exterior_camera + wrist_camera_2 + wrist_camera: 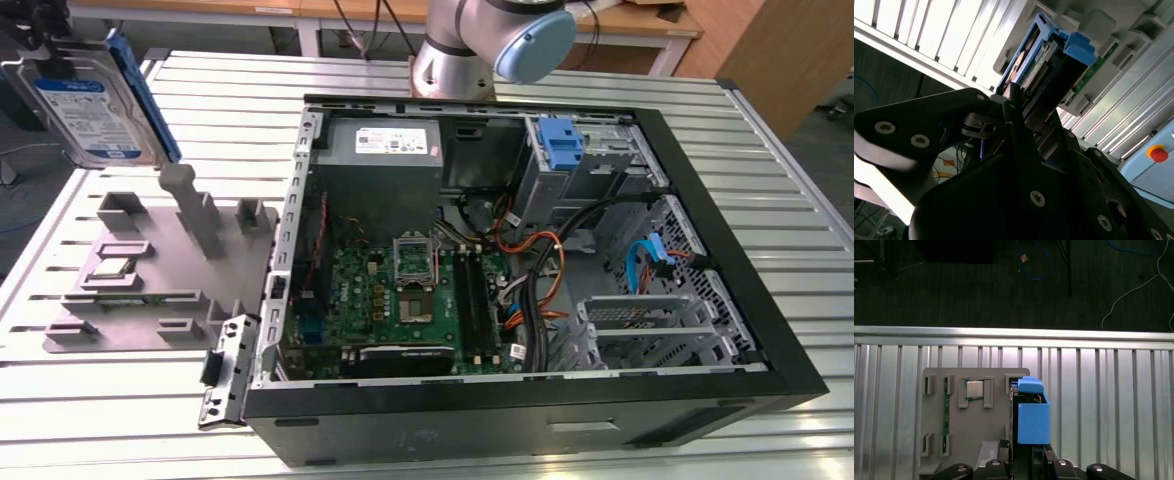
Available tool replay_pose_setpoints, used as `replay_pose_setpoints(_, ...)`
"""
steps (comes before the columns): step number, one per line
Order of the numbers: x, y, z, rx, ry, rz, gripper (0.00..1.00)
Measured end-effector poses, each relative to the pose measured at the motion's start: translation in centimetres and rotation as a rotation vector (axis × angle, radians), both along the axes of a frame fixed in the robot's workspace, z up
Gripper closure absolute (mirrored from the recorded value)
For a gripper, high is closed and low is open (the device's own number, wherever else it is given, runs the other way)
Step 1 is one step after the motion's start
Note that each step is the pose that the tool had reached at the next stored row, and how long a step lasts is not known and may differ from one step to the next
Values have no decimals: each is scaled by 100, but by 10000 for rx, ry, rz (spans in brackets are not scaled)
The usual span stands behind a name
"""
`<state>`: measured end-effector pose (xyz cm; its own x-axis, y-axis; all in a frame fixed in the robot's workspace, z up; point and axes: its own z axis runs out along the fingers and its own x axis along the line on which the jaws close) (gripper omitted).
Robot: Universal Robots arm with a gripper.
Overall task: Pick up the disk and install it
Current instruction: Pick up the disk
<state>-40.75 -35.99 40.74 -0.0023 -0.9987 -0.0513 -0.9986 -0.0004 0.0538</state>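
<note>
Surface: a slatted metal table (120, 400) carries a grey fixture (147, 290) beside an open computer case (747, 300).
Disk: the disk (83, 115) hangs upright in the air above the fixture, well apart from the case.
Gripper: the gripper (1026, 107) has its fingers clamped on the disk's edge.
Risk: the narrow edge grip could let the disk swing or slip. Loose cables (534, 250) in the case could snag its blue rails.

— What rests on the slatted aluminium table (120, 400)?
— An open black computer tower case (467, 420), stopping short of the edge at the exterior view's right. It holds a green motherboard (387, 300), a grey power-supply box (387, 150) and a tall blue plastic latch (563, 140).
— Near the opposite edge?
— A grey plastic fixture tray (147, 290), with a square silver chip (114, 267) seated in it.
</note>
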Motion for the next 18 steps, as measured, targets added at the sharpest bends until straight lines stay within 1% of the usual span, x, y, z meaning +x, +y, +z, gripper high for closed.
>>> replay_pose_setpoints(4, 0, 0, 93, 0, 1, 0, 65)
replay_pose_setpoints(12, 0, 0, 226, 1, 0, 0, 65)
replay_pose_setpoints(14, 0, 0, 241, 1, -2, 0, 65)
replay_pose_setpoints(18, 0, 0, 243, 1, 0, 0, 65)
